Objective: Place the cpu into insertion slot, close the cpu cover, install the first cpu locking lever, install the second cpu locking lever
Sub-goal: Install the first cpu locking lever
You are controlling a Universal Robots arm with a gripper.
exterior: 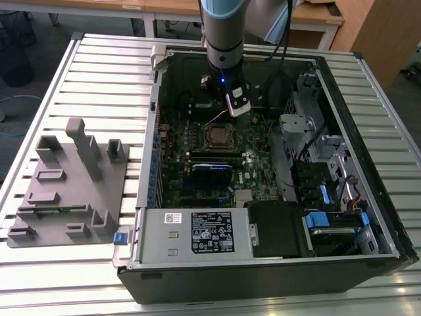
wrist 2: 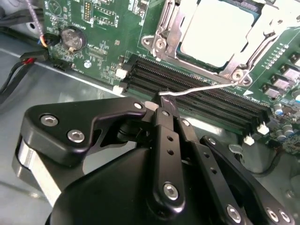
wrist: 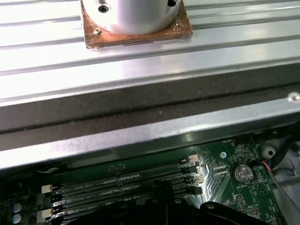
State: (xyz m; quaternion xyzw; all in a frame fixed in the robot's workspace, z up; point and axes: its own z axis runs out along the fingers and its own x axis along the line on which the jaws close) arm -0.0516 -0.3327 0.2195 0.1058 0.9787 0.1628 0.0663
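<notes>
Open computer case (exterior: 263, 284) lies on its side on a slatted metal desk (exterior: 105, 72).
Inside:
- green circuit board (exterior: 263, 179)
- long black memory slots (wrist 2: 197, 93), side by side
- round coin battery (wrist 2: 72, 38) near the slot ends
- labelled silver power supply box (exterior: 197, 232)
- blue drive latch (exterior: 335, 220)

Grey moulded holder (exterior: 66, 197) rests on the desk, to the exterior view's left of the case.

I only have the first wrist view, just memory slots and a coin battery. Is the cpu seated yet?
Observer: Yes. In the second wrist view the cpu lies flat, its pale top showing through the window of the cpu cover.
Operator: Where's the gripper then?
Observer: The gripper is at the free end of a thin wire lever that sticks out from the socket corner over the memory slots.
</notes>
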